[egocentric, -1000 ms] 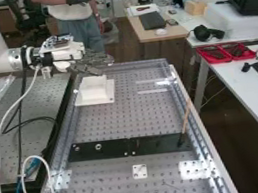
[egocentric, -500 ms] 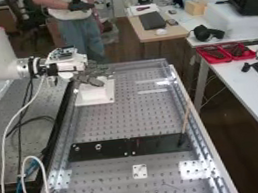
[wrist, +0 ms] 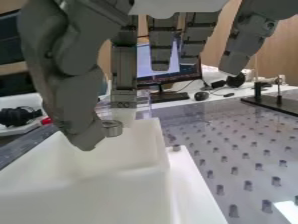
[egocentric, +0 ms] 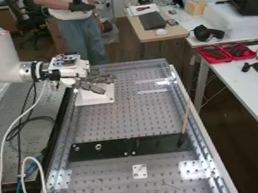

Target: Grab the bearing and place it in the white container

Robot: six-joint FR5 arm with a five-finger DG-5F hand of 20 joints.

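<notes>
"Bearing [wrist: 112, 129] first — where do you have it?"

"Pinched, just over the open mouth of the white container [wrist: 123, 195]. I can't judge its height from the wrist view."

"And the hand [egocentric: 92, 82]?"

"My thumb [wrist: 83, 134] and a finger [wrist: 124, 97] are clamped on the bearing; the other fingers hang fairly straight. Calling the bench's far end twelve, my arm [egocentric: 5, 58] comes in from the container's ten o'clock."

"What's the container on?"

"A white base plate [egocentric: 105, 99], towards eleven o'clock on the perforated bench top [egocentric: 122, 120]."

"Further out?"

"From the container, a long black strip [egocentric: 112, 148] lies between five and six o'clock, with a small white plate [egocentric: 136, 173] beyond it. At four o'clock I see a thin brown stick [egocentric: 186, 119], slightly tilted. Well apart — between two and three o'clock — red trays [egocentric: 219, 60] sit on a white side table [egocentric: 244, 84]."
</notes>
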